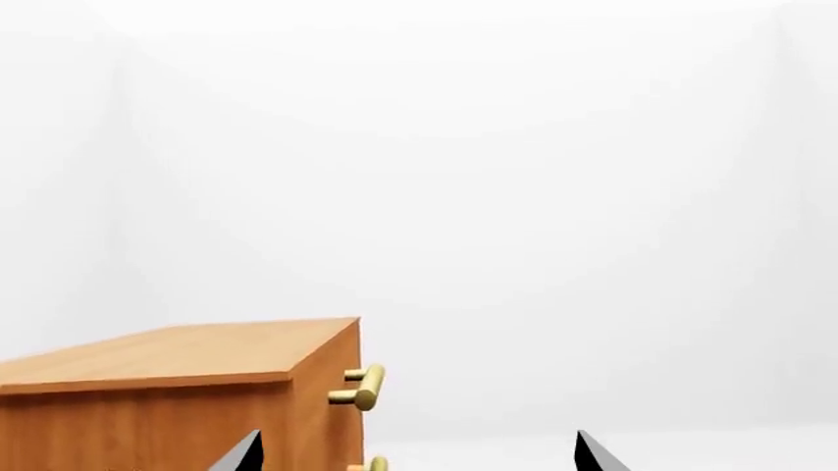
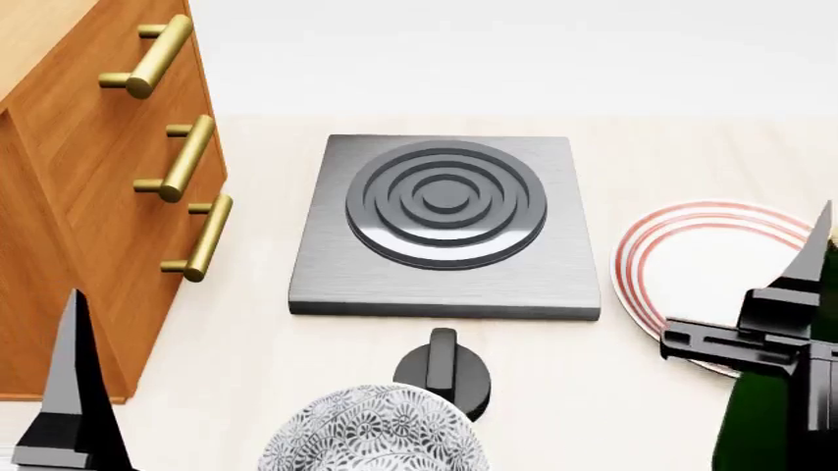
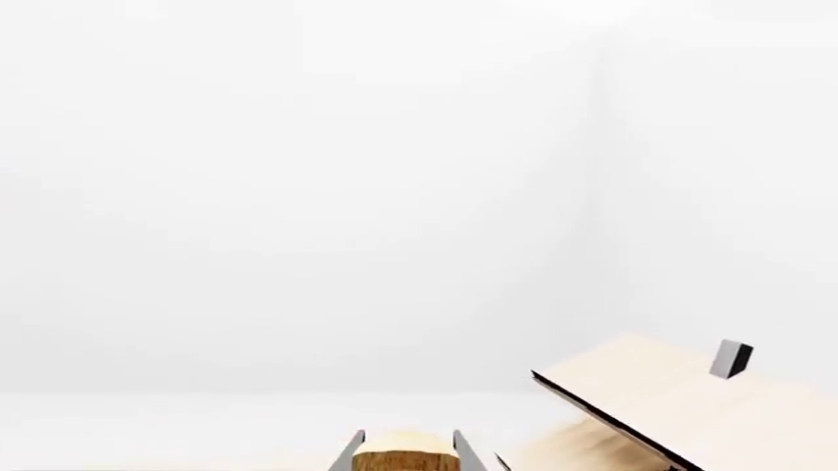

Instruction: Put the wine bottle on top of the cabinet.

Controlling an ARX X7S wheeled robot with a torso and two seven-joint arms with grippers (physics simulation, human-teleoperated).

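The wine bottle shows in the right wrist view as a tan cork top (image 3: 406, 453) standing between the two fingers. In the head view its dark green glass (image 2: 775, 427) sits at the bottom right, under my right gripper (image 3: 407, 434), which is shut on the bottle. The cabinet (image 2: 73, 206) is orange-brown wood with brass bar handles (image 2: 183, 157) and stands at the far left. Its flat top (image 1: 171, 353) appears in the left wrist view. My left gripper (image 1: 419, 456) is open with nothing between its fingers, beside the cabinet's front corner. One of its fingers (image 2: 73, 383) shows at the head view's bottom left.
A grey square stove plate (image 2: 445, 221) with raised rings lies in the middle. A white plate with red rim rings (image 2: 701, 260) lies to its right. A patterned bowl (image 2: 373, 432) and a black knob (image 2: 443, 368) sit near the front. A pale slanted rack (image 3: 654, 407) is beside the bottle.
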